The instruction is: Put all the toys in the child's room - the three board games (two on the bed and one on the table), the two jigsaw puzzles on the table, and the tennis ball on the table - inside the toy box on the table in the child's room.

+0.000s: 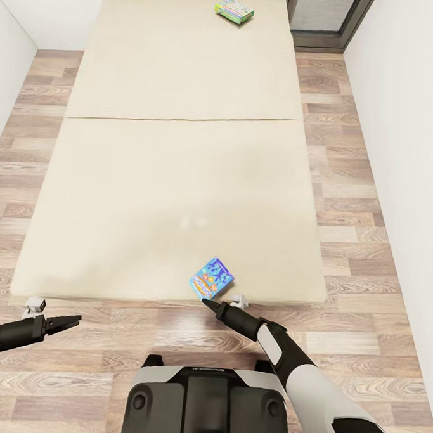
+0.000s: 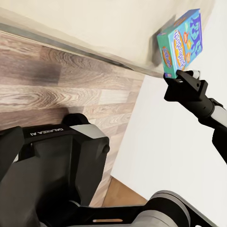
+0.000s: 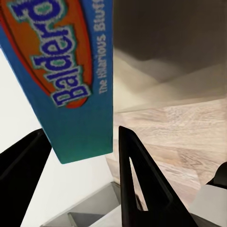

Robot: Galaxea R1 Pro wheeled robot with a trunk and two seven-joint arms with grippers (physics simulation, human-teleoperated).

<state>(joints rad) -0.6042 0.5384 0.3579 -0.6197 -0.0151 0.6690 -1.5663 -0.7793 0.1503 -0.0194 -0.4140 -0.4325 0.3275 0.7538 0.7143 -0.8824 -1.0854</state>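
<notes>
Blue board game [image 1: 212, 278] at bed [image 1: 148, 194] edge — right claw [image 1: 207, 302] open around it.

From my remote seat I see a wood-plank floor [image 1: 361, 249] in mixed brown and grey tones, its boards running crosswise under everything. White walls [image 1: 405, 125] close in on both sides (the right one looms much nearer). At the far end, right of centre, stands a dark-framed window [image 1: 325, 19], its lower frame meeting the floor. Two small white cameras [image 1: 35, 307] sit on my grippers, one to the left, another [image 1: 238, 301] nearer the middle.
</notes>
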